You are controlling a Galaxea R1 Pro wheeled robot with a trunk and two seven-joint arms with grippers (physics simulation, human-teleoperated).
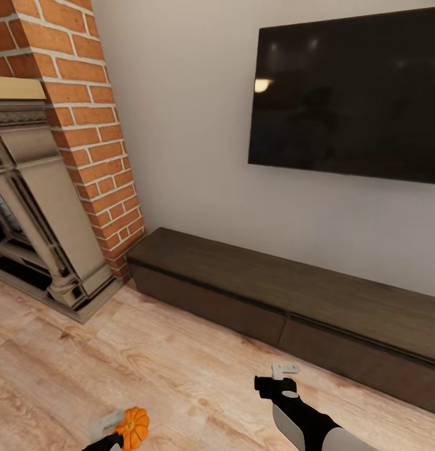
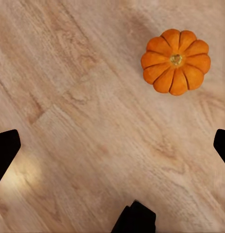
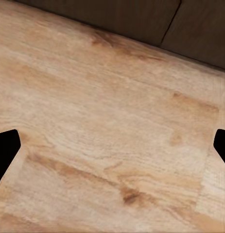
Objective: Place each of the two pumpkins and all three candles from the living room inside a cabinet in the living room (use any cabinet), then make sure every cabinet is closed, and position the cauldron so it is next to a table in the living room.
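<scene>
One small orange ribbed pumpkin (image 1: 132, 426) lies on the wood floor at the head view's lower left edge. The left wrist view looks straight down on this pumpkin (image 2: 176, 60), stem up. My left gripper (image 2: 112, 145) hangs above the floor beside it, open, with nothing between its fingers. The long low dark-brown cabinet (image 1: 274, 294) runs along the wall under the television, its drawer fronts shut. My right gripper (image 1: 284, 371) hovers open over the floor in front of the cabinet (image 3: 141, 19). The candles and the cauldron are out of view.
A large black television (image 1: 349, 94) hangs on the white wall above the cabinet. A brick chimney column (image 1: 86, 125) and a fireplace surround (image 1: 42, 219) stand at the left. Open wood floor (image 1: 180, 363) stretches between me and the cabinet.
</scene>
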